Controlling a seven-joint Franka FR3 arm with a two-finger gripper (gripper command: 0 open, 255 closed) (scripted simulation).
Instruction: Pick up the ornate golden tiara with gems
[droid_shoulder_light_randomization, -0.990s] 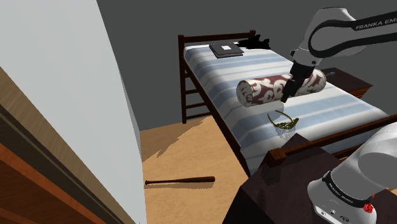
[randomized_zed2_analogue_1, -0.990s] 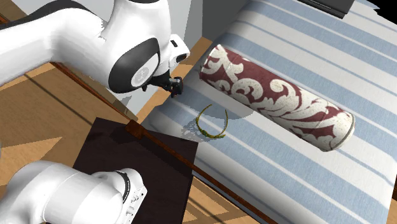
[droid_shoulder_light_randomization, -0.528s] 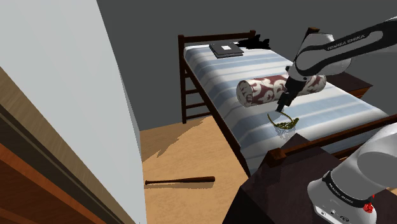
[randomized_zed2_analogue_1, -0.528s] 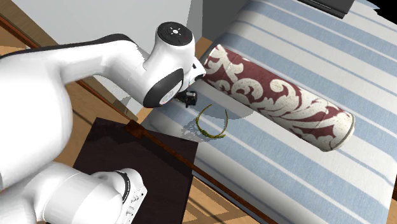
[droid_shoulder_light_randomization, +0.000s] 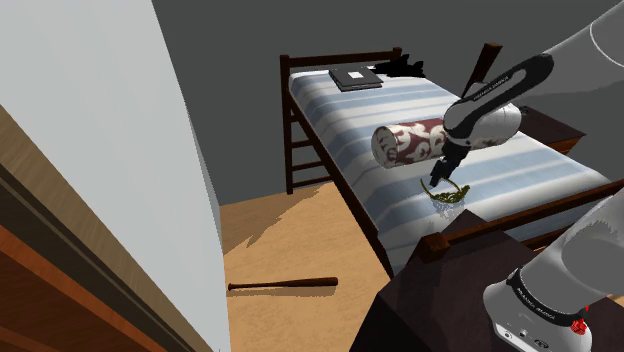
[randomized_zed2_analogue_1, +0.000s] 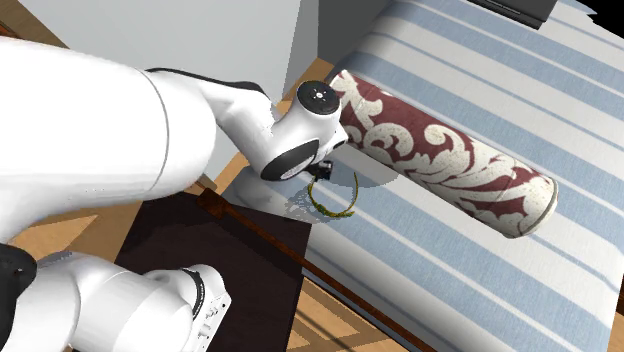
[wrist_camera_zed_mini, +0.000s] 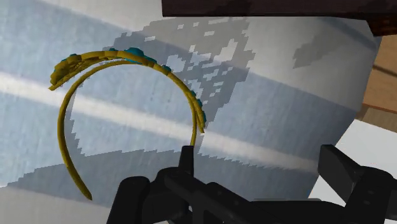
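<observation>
We see a blue-striped, dark-framed bed (droid_shoulder_light_randomization: 385, 105) beneath the gripper (droid_shoulder_light_randomization: 434, 181), a wooden floor (droid_shoulder_light_randomization: 290, 245) beside it, and a grey wall (droid_shoulder_light_randomization: 225, 60) behind.

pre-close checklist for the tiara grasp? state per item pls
1. Black gripper open: ok, its fingers stand apart in the wrist view.
2. Band of the golden gem-set tiara between the fingers: not ok. One band end sits just ahead of one finger and the arc lies outside the gap.
3. Tiara lying unheld on the blue-and-white striped bed cover: ok.
4. Tiara apart from the red-and-white patterned bolster: ok.
5. Fingertip height above the cover: cannot tell.
</observation>
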